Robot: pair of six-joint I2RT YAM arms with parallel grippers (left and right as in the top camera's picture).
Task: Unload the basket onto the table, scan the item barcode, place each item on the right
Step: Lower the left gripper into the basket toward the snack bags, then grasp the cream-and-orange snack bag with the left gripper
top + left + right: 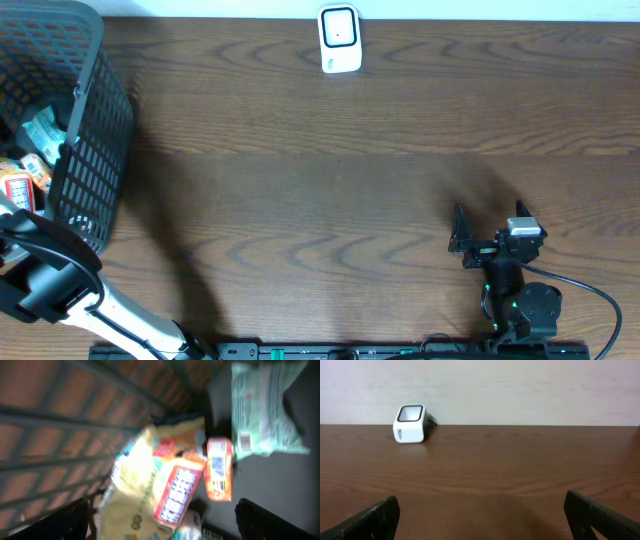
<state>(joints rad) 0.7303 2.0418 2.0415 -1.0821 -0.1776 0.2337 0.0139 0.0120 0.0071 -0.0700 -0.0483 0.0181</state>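
A: Where is the thing to scan?

B: In the basket (95,150), at the left end of the table (300,200). A yellow bag (150,485), an orange pack (220,467) and a green bag (262,410) lie in there. I cannot tell which one is meant.

A: Which arm is nearer?

B: The left one. The left gripper (165,527) hangs right over the pile and looks down at it. The right gripper (482,517) is well apart, over on the right side of the table.

A: Are they holding anything?

B: No. Both are wide open and hold nothing.

A: What lies right in front of the left gripper?

B: The yellow bag, in the middle. The orange pack lies against its right edge, a bit to the right in the wrist view. The green bag is further off, at the top right.

A: Which way does the orange pack lie?

B: Its long side points away from the gripper. The fingers (270,520) stand to the left and right of that line, so I think they can close across its thin side.

A: And where is the scanner (340,40)?

B: At the far edge of the table, in the middle. So I think the pack has to go up out of the basket, then right and away.
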